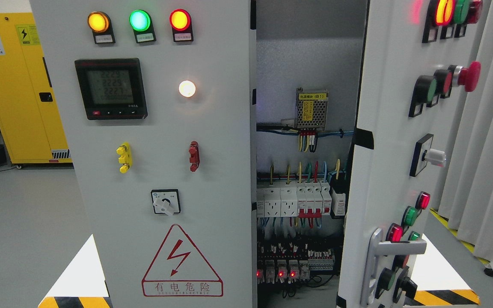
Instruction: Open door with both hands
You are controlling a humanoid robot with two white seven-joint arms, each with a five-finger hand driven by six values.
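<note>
Doors of a grey electrical cabinet filled the head view. The left door (161, 171) stood closed or nearly so, facing the camera flat. The right door (400, 149) was swung outward on its far edge, so its face was seen at a steep angle and a tall gap showed between the two leaves.

Neither hand appeared anywhere in the picture, so whether they were released, clenched or grasping anything could not be told. Which arm lay nearer either door could not be judged either.

The relation that seemed to matter most was the lever handle (394, 252) low on the right door, near its free edge, its bar lying across while its plate ran upright. It sat at the lower right, so the right arm would probably reach it more easily. The left door showed no handle on its face; its free edge ran upright along the gap.

Through the gap the interior (306, 179) showed a power supply (312, 109), a row of breakers (300, 201) and coloured wiring. On the left door sat four lit lamps (139, 21), a meter (111, 89), a rotary switch (165, 202) and a red warning triangle (181, 262).

The floor (19, 222) was plain grey, with striped hazard marking at the cabinet's foot. A yellow cabinet (19, 85) stood behind at the left, and pale curtains (490, 149) hung at the right.

By the look of it the right leaf was already partly open and the left one not.
</note>
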